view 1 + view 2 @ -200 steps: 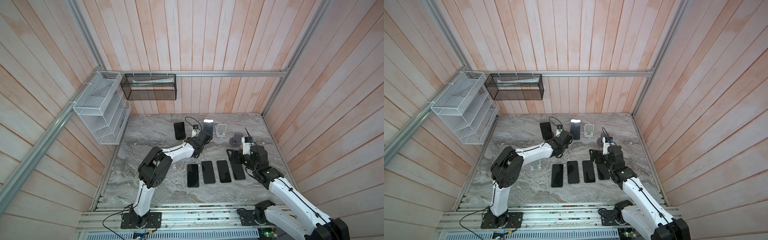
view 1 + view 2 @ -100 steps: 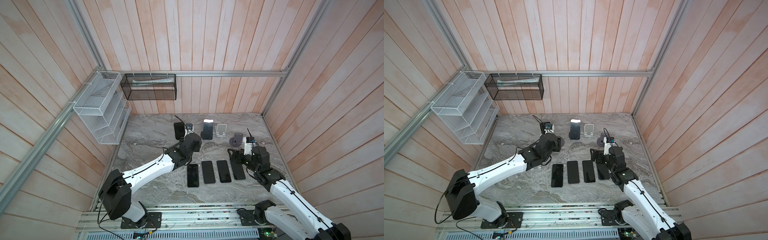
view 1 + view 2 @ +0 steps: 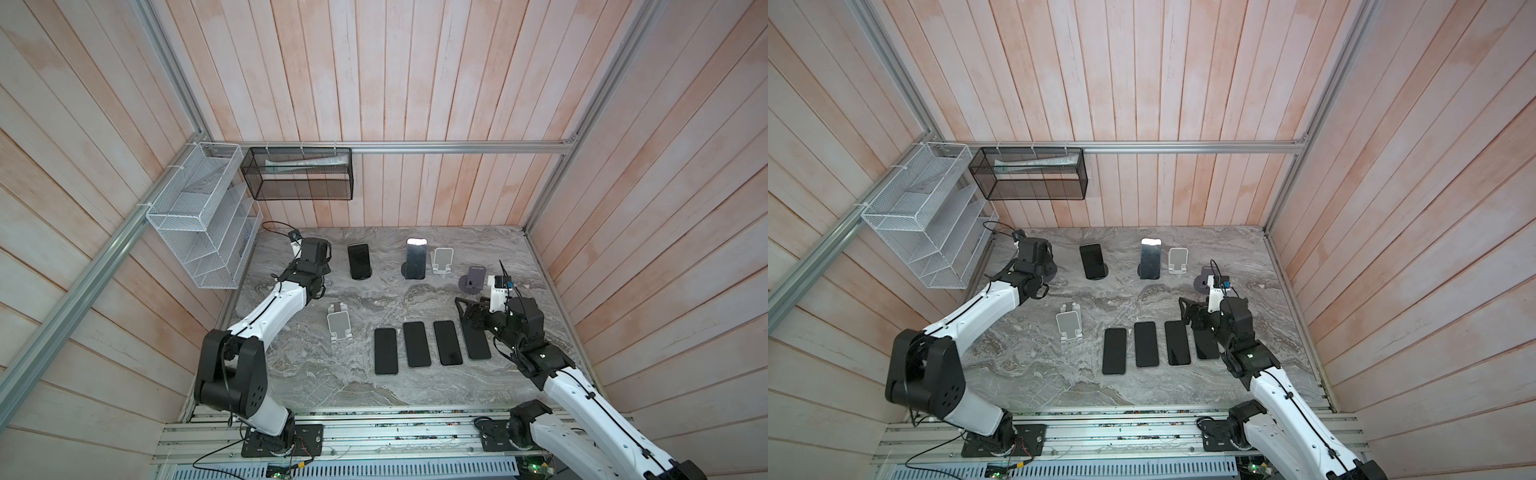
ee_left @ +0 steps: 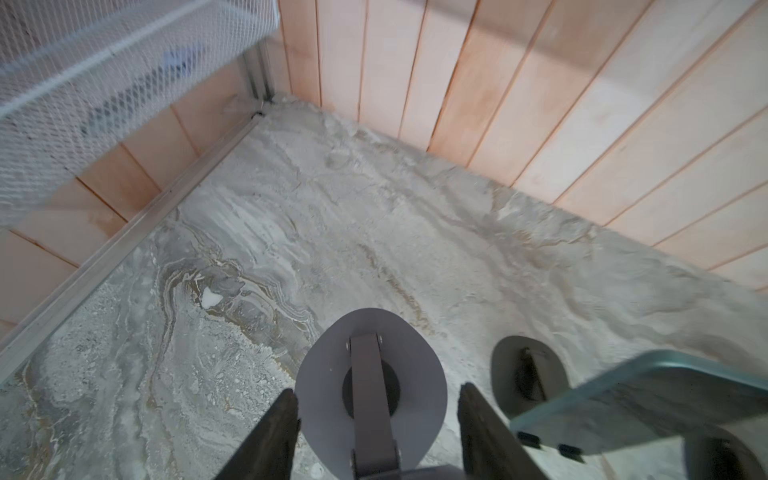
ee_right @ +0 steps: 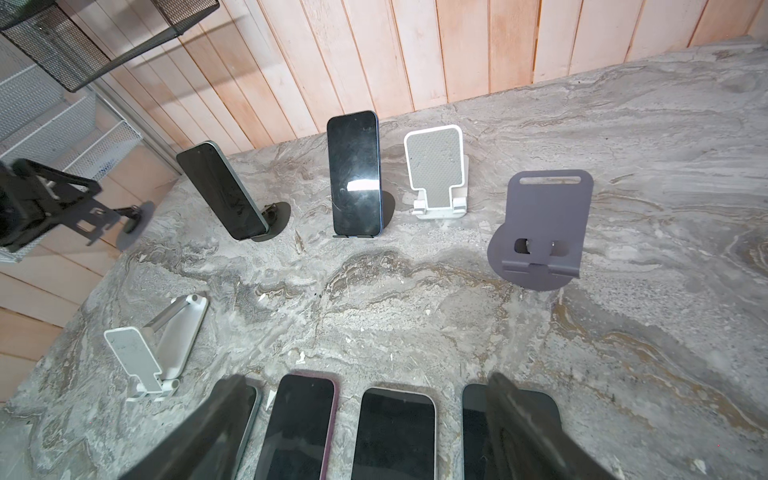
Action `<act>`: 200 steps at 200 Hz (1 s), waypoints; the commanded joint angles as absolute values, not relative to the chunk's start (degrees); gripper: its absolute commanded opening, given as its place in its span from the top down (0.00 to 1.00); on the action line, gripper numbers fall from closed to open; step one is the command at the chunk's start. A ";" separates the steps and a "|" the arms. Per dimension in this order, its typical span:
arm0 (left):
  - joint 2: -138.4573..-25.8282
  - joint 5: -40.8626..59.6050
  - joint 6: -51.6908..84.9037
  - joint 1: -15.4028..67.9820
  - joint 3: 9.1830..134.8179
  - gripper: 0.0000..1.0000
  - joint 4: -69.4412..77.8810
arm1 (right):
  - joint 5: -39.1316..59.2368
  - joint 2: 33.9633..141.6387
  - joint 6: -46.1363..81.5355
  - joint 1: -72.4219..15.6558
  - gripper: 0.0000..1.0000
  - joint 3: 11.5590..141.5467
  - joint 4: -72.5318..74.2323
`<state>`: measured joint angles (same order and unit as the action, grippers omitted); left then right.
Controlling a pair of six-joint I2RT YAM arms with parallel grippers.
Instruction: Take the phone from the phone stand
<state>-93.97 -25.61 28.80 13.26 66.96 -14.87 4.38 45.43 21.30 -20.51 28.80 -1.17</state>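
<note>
Across the grey marbled tabletop [image 3: 415,386], the right claw [image 3: 467,314] hangs wide open over a row of four dark phones lying flat [image 3: 417,344] near the front edge. By the far left corner, the left claw [image 4: 378,395] appears clamped on an empty dark grey disc-footed stand [image 4: 415,374]. Towards the far edge, a green-edged black phone [image 3: 359,261] and a blue-edged black phone [image 3: 415,259] lean on stands. Either looks stiff, slick and breakable, best pinched across its long edges. The stands' lips are hidden, and the fourth flat phone is partly covered.
</note>
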 commanded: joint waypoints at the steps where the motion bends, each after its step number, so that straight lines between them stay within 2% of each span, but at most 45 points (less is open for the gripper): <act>1: -100.20 -22.73 30.23 12.01 70.77 0.51 -14.13 | 3.14 44.95 21.84 -20.77 0.10 28.46 0.52; 65: -108.64 -23.98 28.32 11.26 72.48 0.50 -11.59 | 4.88 46.53 21.80 -20.83 0.11 28.16 1.10; 93: -110.91 -24.61 28.79 10.93 73.77 0.38 -13.98 | 4.13 46.58 21.70 -20.79 0.11 28.49 0.65; 130: -110.40 -22.84 28.50 10.90 73.51 0.29 -15.13 | 3.34 47.23 21.76 -20.75 0.11 28.90 0.07; 187: -104.48 -18.26 27.59 10.90 73.05 0.00 -18.59 | 3.36 47.31 21.83 -21.26 0.09 32.17 -3.53; 200: -102.66 -17.14 27.57 10.90 72.69 0.00 -19.49 | 3.06 47.26 21.92 -21.35 0.08 32.73 -4.64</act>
<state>-107.85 -19.62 27.90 11.14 72.73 -17.58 4.10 47.48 21.45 -20.80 29.98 -1.96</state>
